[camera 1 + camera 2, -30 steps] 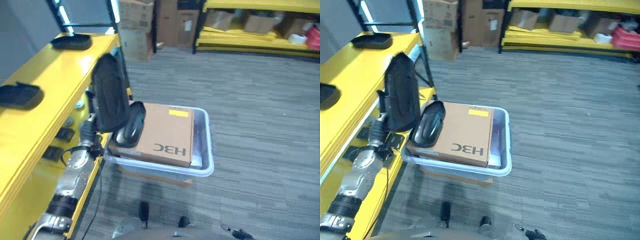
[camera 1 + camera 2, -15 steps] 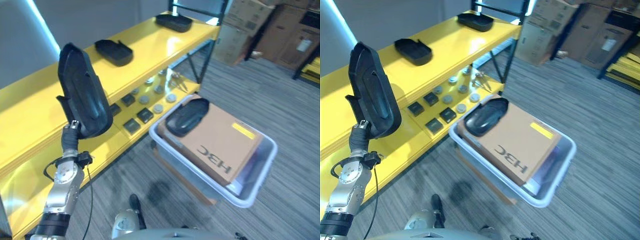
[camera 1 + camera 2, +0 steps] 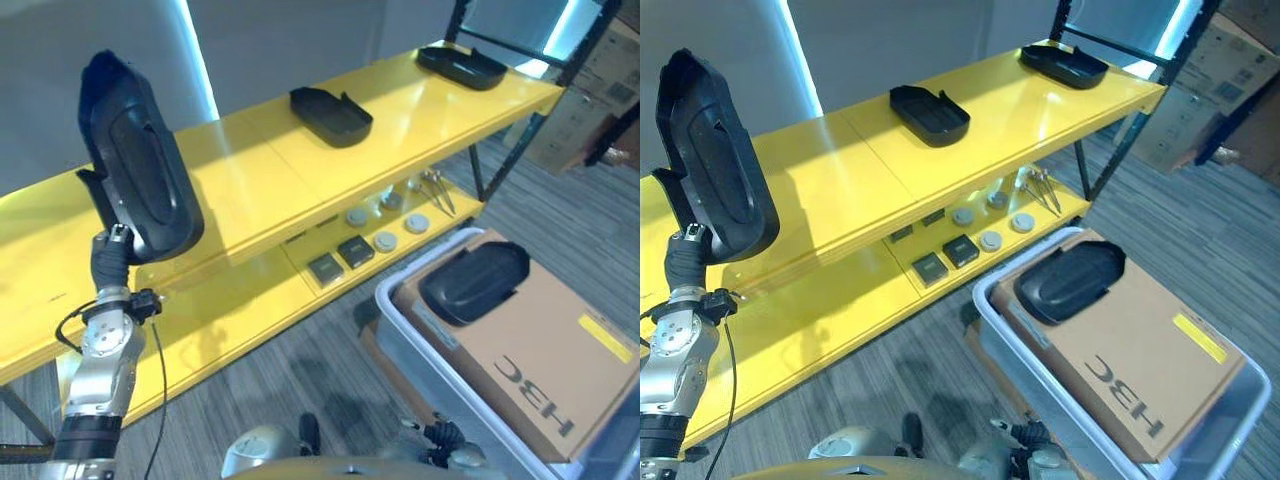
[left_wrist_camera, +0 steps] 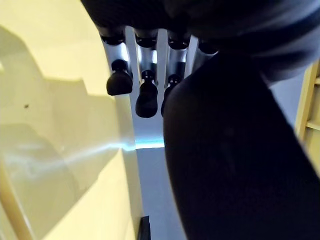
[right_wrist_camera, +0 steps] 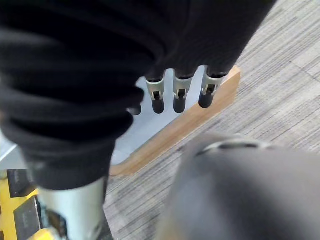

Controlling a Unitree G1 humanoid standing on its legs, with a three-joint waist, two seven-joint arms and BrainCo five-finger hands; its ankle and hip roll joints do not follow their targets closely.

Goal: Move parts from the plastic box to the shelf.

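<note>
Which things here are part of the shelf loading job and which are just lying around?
Part of the job:
- black part held upright by the left hand
- black part on the cardboard box in the plastic box
- two black parts on the yellow shelf

Lying about:
- round discs and square blocks on the lower shelf
- stacked cartons

Black part upright; another atop the box

Two parts on shelf top, small items on lower level; plastic box right, carton inside, part atop
</note>
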